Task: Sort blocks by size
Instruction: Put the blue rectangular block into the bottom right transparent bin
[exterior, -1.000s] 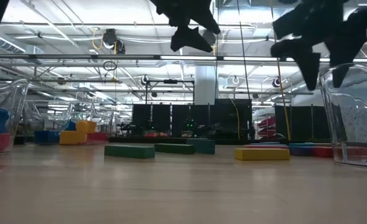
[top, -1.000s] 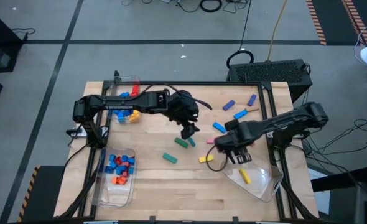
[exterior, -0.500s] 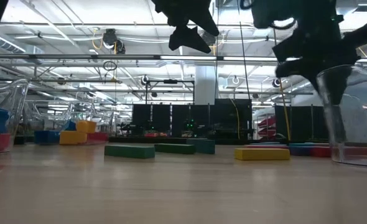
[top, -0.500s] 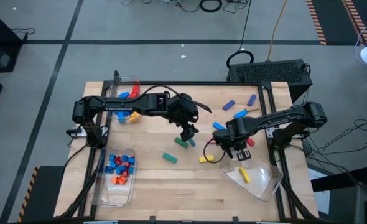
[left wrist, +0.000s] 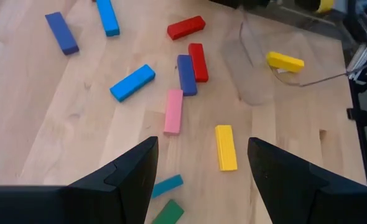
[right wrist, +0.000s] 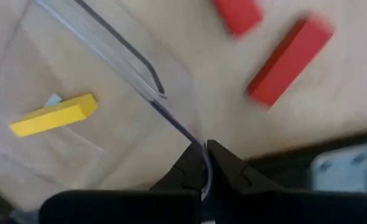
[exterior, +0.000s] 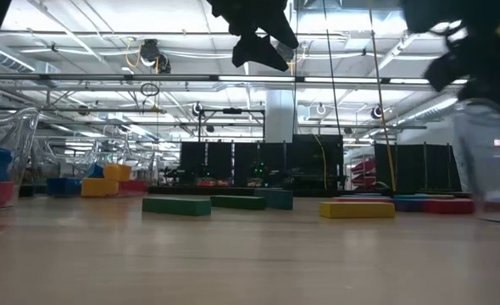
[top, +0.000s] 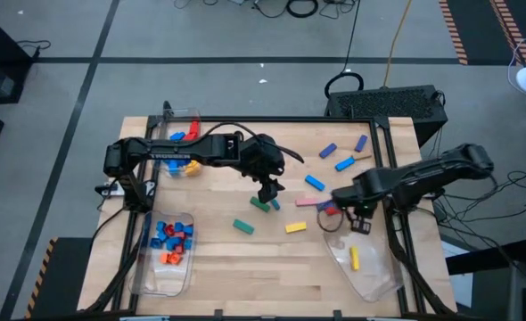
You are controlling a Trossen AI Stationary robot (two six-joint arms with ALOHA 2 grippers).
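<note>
We find right claw (right wrist: 203, 163) pinching bin (top: 370, 272) rim, repositioning it. Left claw (left wrist: 202, 163) open above green bars (top: 261, 204). Next: release bin, load long bars.

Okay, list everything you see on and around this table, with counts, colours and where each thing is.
Table: one, pale wood, under everything.
Far-left bin: one, clear, holding blue, red and yellow blocks.
Near-left bin: one, clear, holding small blue, red and orange blocks.
Right bin: one, clear, holding one yellow bar.
Loose blocks: about eleven; blue, red, green, pink, yellow; table's middle to far right.
Left gripper: open, empty, above the green blocks at mid-table.
Right gripper: shut on the Right bin's rim.
</note>
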